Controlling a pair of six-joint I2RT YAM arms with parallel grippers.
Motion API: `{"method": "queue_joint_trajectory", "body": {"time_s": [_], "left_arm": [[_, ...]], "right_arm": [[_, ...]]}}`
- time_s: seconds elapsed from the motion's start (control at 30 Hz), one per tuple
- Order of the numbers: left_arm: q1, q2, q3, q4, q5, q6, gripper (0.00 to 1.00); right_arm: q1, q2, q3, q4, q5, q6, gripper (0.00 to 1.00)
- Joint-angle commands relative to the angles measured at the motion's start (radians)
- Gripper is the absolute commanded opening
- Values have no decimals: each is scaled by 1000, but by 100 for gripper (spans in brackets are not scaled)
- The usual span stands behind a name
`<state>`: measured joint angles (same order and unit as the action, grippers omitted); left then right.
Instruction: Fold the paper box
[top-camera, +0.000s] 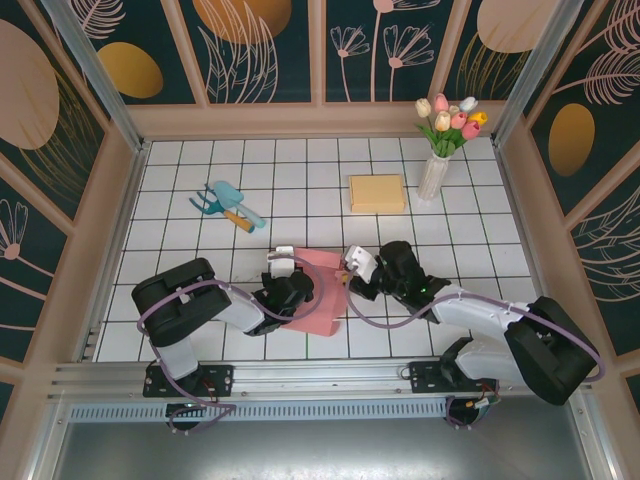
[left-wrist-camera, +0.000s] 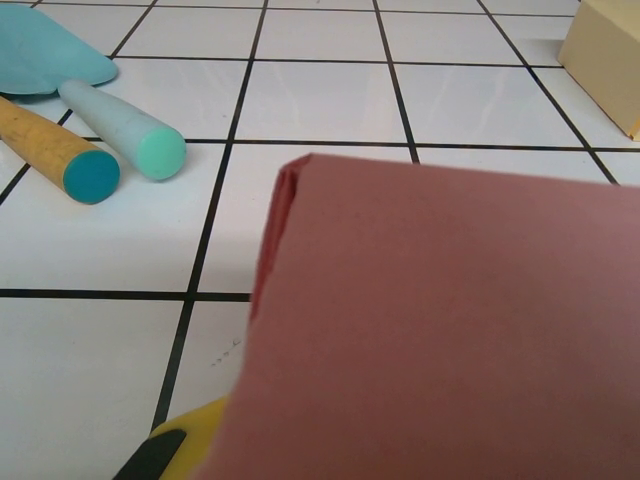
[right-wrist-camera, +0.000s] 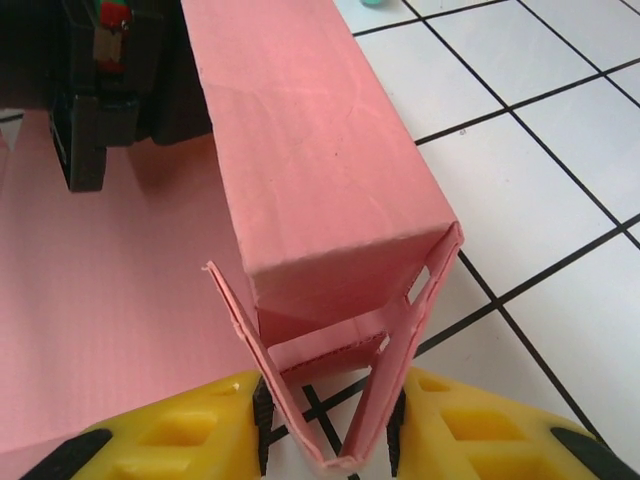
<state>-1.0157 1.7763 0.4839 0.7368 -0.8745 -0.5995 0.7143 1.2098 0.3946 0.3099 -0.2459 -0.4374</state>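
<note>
Left fingers (top-camera: 288, 295): pressed together on the box (top-camera: 320, 290) at its left side. The top view shows them meeting the pink card. My left wrist view shows one yellow finger (left-wrist-camera: 185, 440) under the sheet, and the other is hidden by it.
Right fingers (top-camera: 348, 286): pinching the box's right end. From above I see only that they touch it. My right wrist view (right-wrist-camera: 330, 425) shows two end flaps leaning together in a V between my pads, with one pad against the outside of each.
Box: on the desk (top-camera: 200, 170), between my two pairs of fingers. In the right wrist view it is a raised pink sleeve (right-wrist-camera: 300, 150) running away from my right fingers. Its near end is open, and a flat pink panel lies to the left of the sleeve. In the left wrist view it is a broad pink face (left-wrist-camera: 450, 330) just over my finger, with a folded edge on its left.
Tools (top-camera: 228, 205): well beyond my left fingers, apart from the box. The left wrist view adds detail, showing an orange handle (left-wrist-camera: 55, 155) with a teal end and a pale blue handle (left-wrist-camera: 125, 130) lying side by side.
Block (top-camera: 377, 193): yellow, beyond my right fingers. Its corner (left-wrist-camera: 605, 60) shows far right in the left wrist view.
Vase (top-camera: 437, 170): holding tulips, just right of the block.
</note>
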Motion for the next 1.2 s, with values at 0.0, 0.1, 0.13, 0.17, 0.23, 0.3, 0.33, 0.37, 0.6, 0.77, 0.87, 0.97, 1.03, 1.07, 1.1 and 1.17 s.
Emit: {"method": "queue_joint_trajectory", "body": {"time_s": [0.0,0.1,0.13,0.17,0.23,0.3,0.33,0.37,0.6,0.77,0.87,0.97,1.03,1.07,1.1,1.17], "left_arm": [[-6,-8,-1,1,26,10,0],[-5,-15,-3,2,30,10,0],[-6,-16,-4,3,31,10,0],[-6,-15,-3,4,32,10,0],[-6,-12,-2,4,35,7,0],[-5,-8,-2,4,40,-2,0],[-6,-8,-2,4,41,-6,0],[-6,-8,-1,6,44,-11,0],[-6,-10,8,3,97,-48,0],[-6,-11,10,-3,128,-69,0],[-5,-12,11,-8,152,-85,0],[-5,-14,21,-32,176,-106,0],[-5,-14,38,-72,183,-128,0],[-6,-16,49,-95,188,-140,0],[-5,-20,55,-114,193,-151,0],[-6,-32,58,-132,207,-167,0]], "right_arm": [[12,-30,-7,140,-94,69,34],[13,-31,-20,193,-46,132,23],[13,-35,-30,217,-22,154,23],[11,-39,-38,243,-7,177,23],[15,-35,-38,242,-39,174,24],[27,-18,-34,225,-30,170,24],[34,-10,-37,225,-12,169,23],[40,-2,-43,236,9,171,24],[68,74,-111,430,143,234,38],[99,170,-95,525,317,291,38],[112,232,-81,582,370,314,38],[144,294,-61,632,458,310,37],[163,333,-48,672,501,298,37],[171,353,-41,693,521,287,36],[182,374,-38,721,543,272,35],[199,415,-30,783,583,242,35]]}}
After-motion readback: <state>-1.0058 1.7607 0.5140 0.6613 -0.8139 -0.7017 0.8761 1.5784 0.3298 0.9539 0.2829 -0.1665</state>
